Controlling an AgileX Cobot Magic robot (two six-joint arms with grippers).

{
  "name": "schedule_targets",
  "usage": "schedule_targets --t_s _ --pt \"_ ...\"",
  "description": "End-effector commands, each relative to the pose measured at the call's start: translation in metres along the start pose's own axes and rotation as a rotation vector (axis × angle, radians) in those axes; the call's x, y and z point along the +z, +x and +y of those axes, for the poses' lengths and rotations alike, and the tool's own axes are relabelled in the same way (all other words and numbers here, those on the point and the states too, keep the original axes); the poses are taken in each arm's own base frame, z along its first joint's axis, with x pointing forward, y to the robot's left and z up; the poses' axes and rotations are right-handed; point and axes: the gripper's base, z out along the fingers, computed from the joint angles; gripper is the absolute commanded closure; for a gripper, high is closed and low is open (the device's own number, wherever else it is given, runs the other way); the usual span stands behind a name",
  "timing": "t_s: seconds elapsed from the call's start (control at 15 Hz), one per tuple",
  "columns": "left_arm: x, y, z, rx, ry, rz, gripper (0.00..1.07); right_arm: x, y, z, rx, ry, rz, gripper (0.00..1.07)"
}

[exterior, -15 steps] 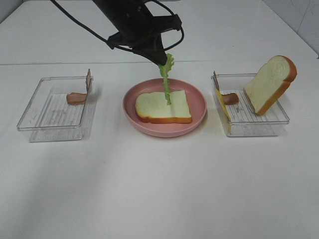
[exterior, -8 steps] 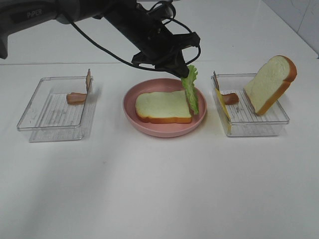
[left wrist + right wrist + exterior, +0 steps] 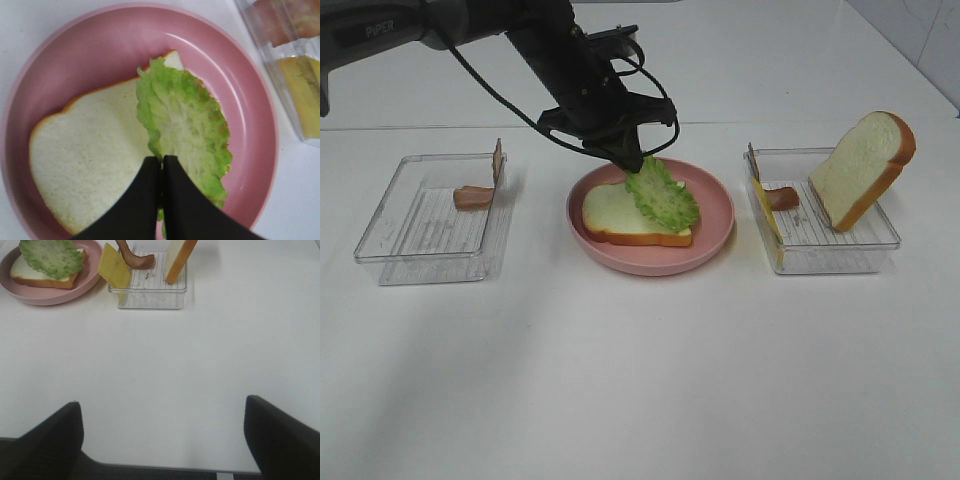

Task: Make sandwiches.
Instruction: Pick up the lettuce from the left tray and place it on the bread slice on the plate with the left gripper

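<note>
Exterior high view: lettuce (image 3: 662,195), hanging upright moment ago, now draped flat over right half of bread slice (image 3: 615,212) on pink plate (image 3: 718,215). Left gripper (image 3: 628,161) pressed together, pinching lettuce's far edge. Release likely next. Right gripper (image 3: 164,432) spread, idle.

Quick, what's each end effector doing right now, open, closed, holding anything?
Left end effector: closed on the lettuce leaf.
Right end effector: open, holding nothing.

White table (image 3: 640,380) filled the frame, round pink plate (image 3: 718,222) sat at centre, clear plastic tray (image 3: 390,262) rested at left, second clear tray (image 3: 840,262) rested at right, neither tray touched the plate
</note>
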Motion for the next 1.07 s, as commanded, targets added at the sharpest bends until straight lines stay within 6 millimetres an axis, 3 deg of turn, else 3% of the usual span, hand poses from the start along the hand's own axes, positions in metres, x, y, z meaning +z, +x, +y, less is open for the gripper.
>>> schedule_targets --t_s 0.07,0.4,0.47,0.53,0.67,0.73,0.87,0.93,1.07 --pt "-0.003 -0.001 0.001 0.014 -0.037 0.0 1.07 -0.003 0.002 0.001 0.014 -0.002 -0.031 0.22" --pt "-0.004 -0.002 0.002 0.008 -0.05 -0.014 1.07 -0.003 0.002 0.001 0.014 -0.002 -0.031 0.22" --pt "-0.004 -0.002 0.002 -0.012 -0.049 -0.015 1.01 -0.003 0.002 0.001 0.014 -0.002 -0.031 0.22" --pt "-0.004 -0.002 0.002 -0.025 -0.049 -0.015 0.87 -0.003 0.002 0.001 0.014 -0.002 -0.031 0.22" --pt "-0.009 -0.002 0.0 -0.018 -0.05 -0.005 0.29 -0.003 0.002 0.001 0.014 -0.002 -0.031 0.22" --pt "-0.016 -0.002 -0.003 -0.005 -0.052 0.006 0.09 -0.003 0.002 0.001 0.014 -0.002 -0.031 0.22" --pt "-0.03 -0.003 -0.007 0.013 -0.059 0.043 0.05 -0.003 0.002 0.001 0.014 -0.002 -0.031 0.22" --pt "-0.054 -0.005 -0.013 0.028 -0.068 0.083 0.05 -0.003 0.002 0.001 0.014 -0.002 -0.031 0.22" --pt "-0.07 -0.01 -0.016 0.008 -0.092 0.051 0.05 -0.003 0.002 0.001 0.014 -0.002 -0.032 0.22"
